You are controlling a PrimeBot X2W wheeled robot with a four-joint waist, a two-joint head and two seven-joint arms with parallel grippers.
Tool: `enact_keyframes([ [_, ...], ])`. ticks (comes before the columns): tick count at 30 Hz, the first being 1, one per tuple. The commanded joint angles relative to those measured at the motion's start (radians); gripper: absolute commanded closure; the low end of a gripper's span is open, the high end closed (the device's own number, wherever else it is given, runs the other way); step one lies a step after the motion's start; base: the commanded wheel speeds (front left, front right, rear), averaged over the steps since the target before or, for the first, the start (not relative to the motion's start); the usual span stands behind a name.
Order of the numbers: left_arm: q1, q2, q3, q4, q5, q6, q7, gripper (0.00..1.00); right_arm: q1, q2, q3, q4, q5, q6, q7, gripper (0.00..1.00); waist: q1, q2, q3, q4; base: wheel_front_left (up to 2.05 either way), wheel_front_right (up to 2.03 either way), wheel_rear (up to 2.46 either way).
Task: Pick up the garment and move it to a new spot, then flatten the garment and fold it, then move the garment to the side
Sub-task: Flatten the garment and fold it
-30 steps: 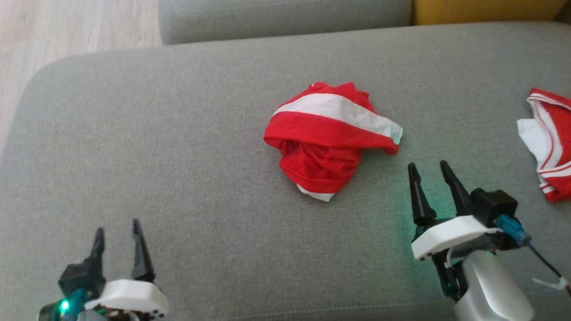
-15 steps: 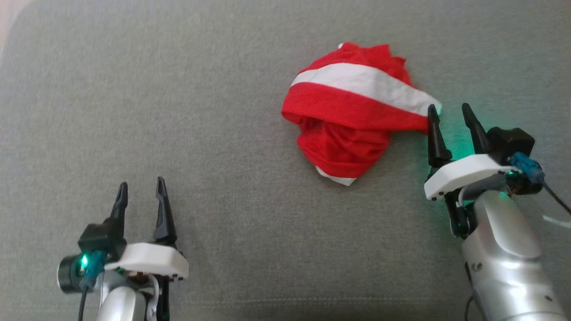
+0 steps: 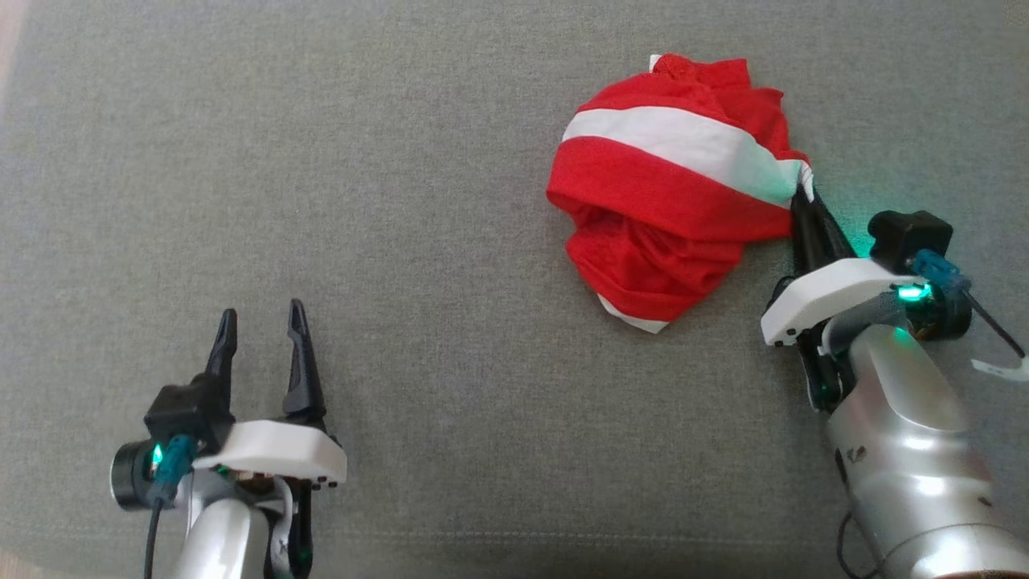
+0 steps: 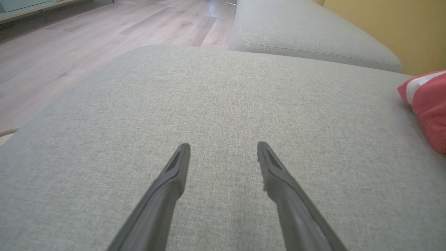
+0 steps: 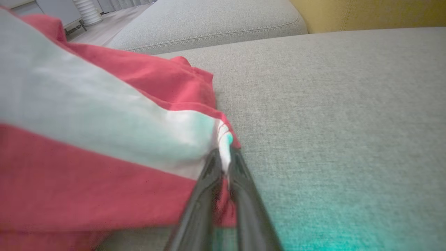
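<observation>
Clamped with the right claw on the right end of the garment, bulk to its left; left claw apart, well away.

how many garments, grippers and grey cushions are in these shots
garments: 1, the red and white garment, pinched at its edge
grippers: 2, the left gripper open, the right gripper shut on the garment
grey cushions: 2, the near cushion under the garment and the far cushion behind it
total: 5

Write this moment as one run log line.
right claw: shut on garment edge | left claw: open | garment: crumpled on cushion
</observation>
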Motion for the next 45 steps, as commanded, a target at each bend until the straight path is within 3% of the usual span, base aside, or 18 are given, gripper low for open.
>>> enact_keyframes([
  [1, -0.029, 0.004, 0.036, -0.027, -0.006, 0.006, -0.012, 0.0, 0.003, 0.005, 0.028, -0.004, 0.011, 0.007, 0.0, 1.0, 0.0, 0.0, -0.007, -0.003, 0.0, 0.0, 0.0],
  [9, -0.015, 0.004, 0.027, -0.015, -0.032, 0.012, -0.012, 0.0, -0.029, -0.001, 0.12, -0.144, 0.057, 0.007, -0.015, 1.0, 0.0, 0.0, -0.081, -0.004, 0.0, 0.0, 0.0],
  [15, 0.027, 0.004, 0.021, 0.007, -0.047, 0.008, -0.012, 0.0, -0.111, 0.008, 0.329, -0.359, 0.138, 0.007, -0.004, 1.0, 0.0, 0.0, -0.156, 0.014, 0.0, 0.0, 0.0],
  [25, 0.07, 0.004, 0.006, 0.039, -0.068, 0.007, -0.012, 0.0, -0.303, 0.013, 0.563, -0.541, 0.391, 0.007, 0.063, 1.0, 0.0, 0.0, -0.242, 0.067, 0.0, 0.0, 0.0],
  [30, 0.087, 0.004, 0.018, 0.033, -0.065, 0.013, -0.012, 0.0, -0.338, 0.014, 0.556, -0.572, 0.468, 0.007, 0.029, 1.0, 0.0, 0.0, -0.26, 0.045, 0.0, 0.0, 0.0],
  [33, 0.091, 0.004, 0.028, 0.022, -0.064, 0.015, -0.012, 0.0, -0.311, 0.014, 0.532, -0.548, 0.451, 0.007, 0.029, 1.0, 0.0, 0.0, -0.255, 0.018, 0.0, 0.0, 0.0],
  [37, 0.082, 0.004, 0.034, 0.014, -0.064, 0.014, -0.012, 0.0, -0.203, 0.009, 0.465, -0.481, 0.39, 0.007, 0.045, 1.0, 0.0, 0.0, -0.238, -0.013, 0.0, 0.0, 0.0],
  [45, 0.046, 0.004, 0.027, 0.012, -0.052, 0.003, -0.012, 0.0, 0.088, -0.073, 0.317, -0.308, 0.286, 0.007, 0.03, 1.0, 0.0, 0.0, -0.2, -0.04, 0.0, 0.0, 0.0],
])
